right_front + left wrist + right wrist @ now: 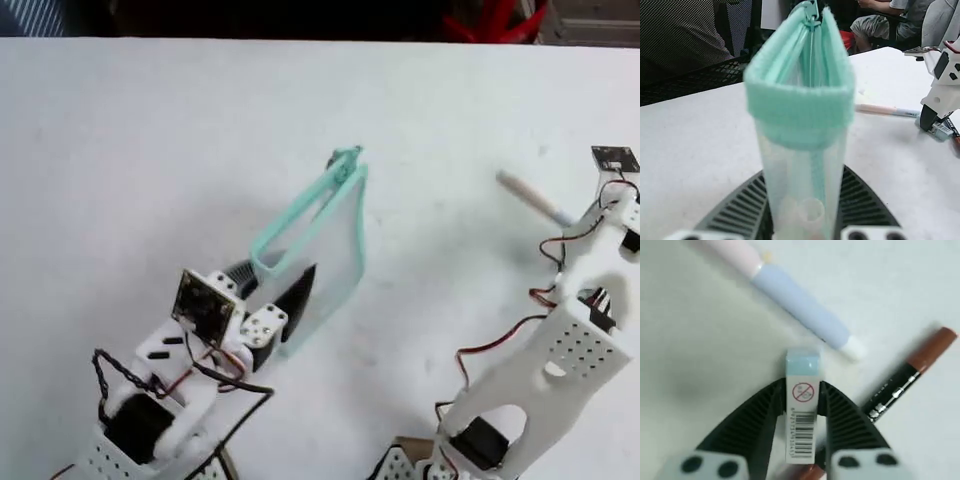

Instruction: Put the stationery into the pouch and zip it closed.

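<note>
Right wrist view: the right jaws are closed narrowly on the eraser (802, 405), pressing both its long sides, with its pale blue end sticking out past the tips over the white surface (690, 340). Just beyond it lies a pastel pen (795, 305), and a brown-and-black pen (910, 375) lies beside one jaw. The left jaws clamp the clear end of the pouch (802, 150), which stands at mid-surface with its mint zip mouth gaping, well apart from the eraser.

Pen (530, 198) part hidden behind R arm (570, 340); pouch (800, 150) gripped end cut off, L wrist view.
</note>
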Tool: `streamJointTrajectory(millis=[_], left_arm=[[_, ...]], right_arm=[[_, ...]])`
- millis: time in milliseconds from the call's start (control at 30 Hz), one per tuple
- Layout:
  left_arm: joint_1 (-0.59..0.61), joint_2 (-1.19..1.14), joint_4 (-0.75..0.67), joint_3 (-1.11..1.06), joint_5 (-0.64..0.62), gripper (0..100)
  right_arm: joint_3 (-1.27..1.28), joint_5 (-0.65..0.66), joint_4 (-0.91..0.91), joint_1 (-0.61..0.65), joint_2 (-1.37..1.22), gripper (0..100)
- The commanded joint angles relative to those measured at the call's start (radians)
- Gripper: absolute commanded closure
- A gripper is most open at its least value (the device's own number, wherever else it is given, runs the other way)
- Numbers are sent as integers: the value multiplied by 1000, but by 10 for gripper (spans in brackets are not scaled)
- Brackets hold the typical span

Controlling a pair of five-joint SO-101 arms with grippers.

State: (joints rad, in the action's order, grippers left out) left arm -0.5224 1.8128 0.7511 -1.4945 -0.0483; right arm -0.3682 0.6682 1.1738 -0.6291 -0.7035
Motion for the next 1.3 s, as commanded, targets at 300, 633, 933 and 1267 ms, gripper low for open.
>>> streamJointTrajectory(millis=[300,633,933,1267], left_arm=[[-19,1,40,35,0,842],[-33,1,144,110,-6,816],[-35,1,143,109,-8,819],[-35,1,141,110,-5,819]], right_arm=[[-83,11,372,35,466,978],[12,-114,544,268,1047,979],[69,-400,386,920,1667,979],[419,-542,1,1185,1730,979]])
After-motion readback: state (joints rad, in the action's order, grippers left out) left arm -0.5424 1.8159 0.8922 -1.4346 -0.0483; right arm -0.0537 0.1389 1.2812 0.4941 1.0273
